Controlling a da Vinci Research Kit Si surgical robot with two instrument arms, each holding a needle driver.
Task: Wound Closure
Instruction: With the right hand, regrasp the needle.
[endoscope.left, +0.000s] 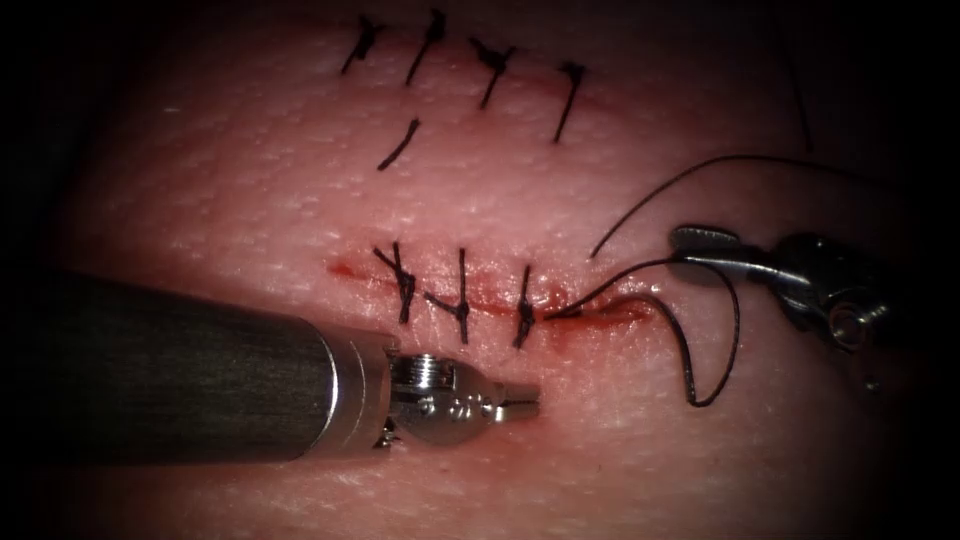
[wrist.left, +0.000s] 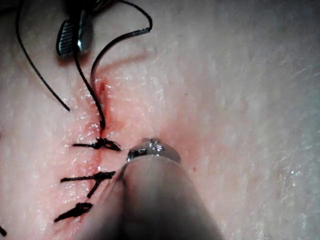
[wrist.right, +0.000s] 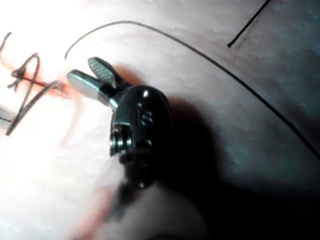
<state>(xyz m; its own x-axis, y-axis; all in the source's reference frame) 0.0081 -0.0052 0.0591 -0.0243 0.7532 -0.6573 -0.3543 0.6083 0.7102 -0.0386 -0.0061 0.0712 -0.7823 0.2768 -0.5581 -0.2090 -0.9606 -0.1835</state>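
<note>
The cut (endoscope.left: 610, 312) runs across the tissue (endoscope.left: 250, 180), with three knotted stitches (endoscope.left: 462, 300) on its left and middle part. Its right end lies open with red fluid in it. A dark thread (endoscope.left: 620, 280) leaves the cut beside the last stitch and runs right along the lower jaw of my right tool (endoscope.left: 700, 250), whose jaws stand open around it. From there the thread loops (endoscope.left: 700, 398) down over the tissue. My left tool (endoscope.left: 525, 405) rests below the stitches with its jaws shut on nothing. The right tool (wrist.right: 80, 70) and the thread (wrist.left: 90, 85) also show in the wrist views.
A second closed row with several stitches (endoscope.left: 490, 65) lies at the top of the tissue, with a loose cut thread end (endoscope.left: 398, 145) below it. A long free thread (endoscope.left: 700, 168) arcs above the right tool. The left shaft (endoscope.left: 180, 370) covers the lower left tissue.
</note>
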